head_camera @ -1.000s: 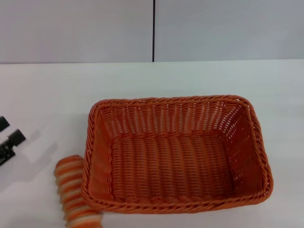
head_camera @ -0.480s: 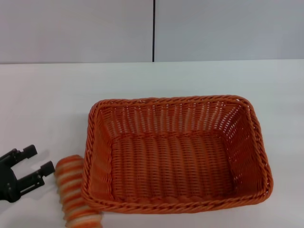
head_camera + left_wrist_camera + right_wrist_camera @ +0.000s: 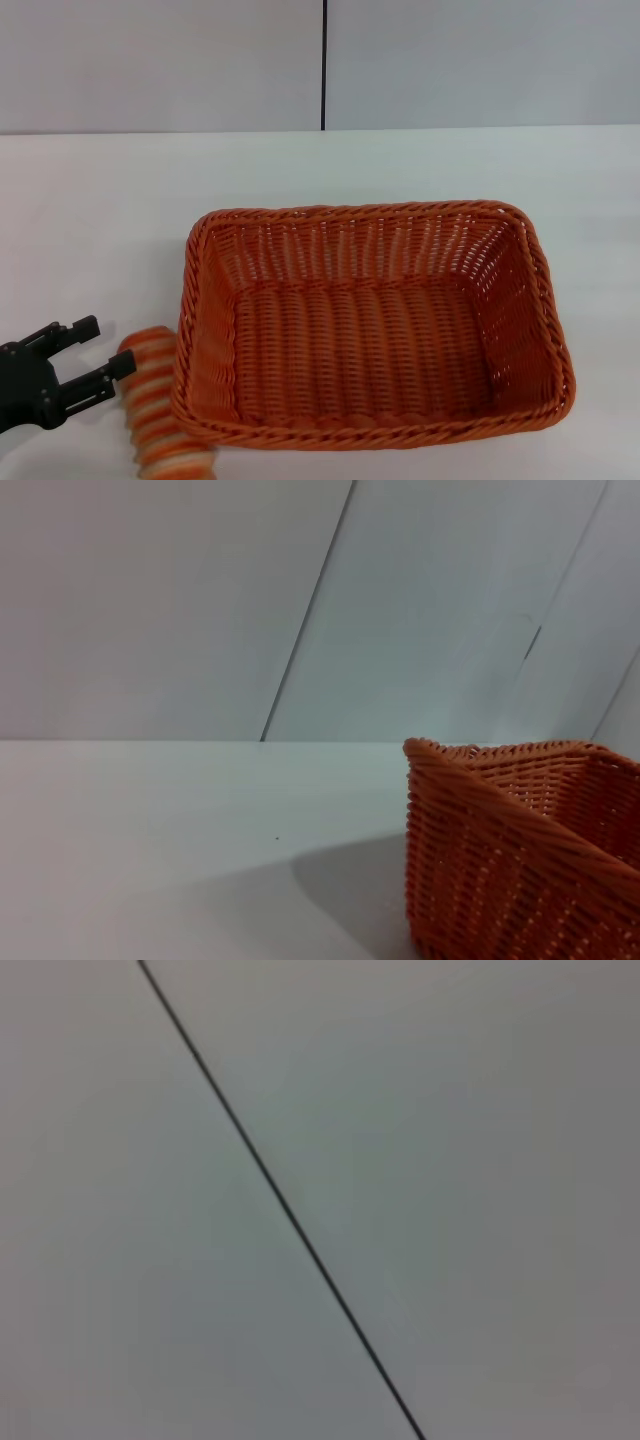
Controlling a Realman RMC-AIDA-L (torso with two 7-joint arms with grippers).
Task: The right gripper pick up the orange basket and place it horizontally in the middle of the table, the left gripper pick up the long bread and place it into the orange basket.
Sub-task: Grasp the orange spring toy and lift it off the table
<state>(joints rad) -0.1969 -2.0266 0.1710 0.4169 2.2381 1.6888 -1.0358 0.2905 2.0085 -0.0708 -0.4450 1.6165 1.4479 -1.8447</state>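
The orange basket [image 3: 370,325] lies with its long side across the white table [image 3: 100,200], with nothing inside it. One corner of the orange basket [image 3: 520,850] shows in the left wrist view. The long bread [image 3: 155,405], striped orange and cream, lies on the table against the basket's left wall near the front edge. My left gripper [image 3: 104,347] is open just left of the bread, one fingertip nearly touching the loaf's upper end. Nothing is between its fingers. The right gripper is out of view.
A grey wall with a dark vertical seam [image 3: 324,65] stands behind the table. The right wrist view shows only the wall and that seam [image 3: 280,1200]. White tabletop extends behind and to both sides of the basket.
My left gripper has come in from the left edge and moved right toward the bread, staying open. Basket and bread have not moved.
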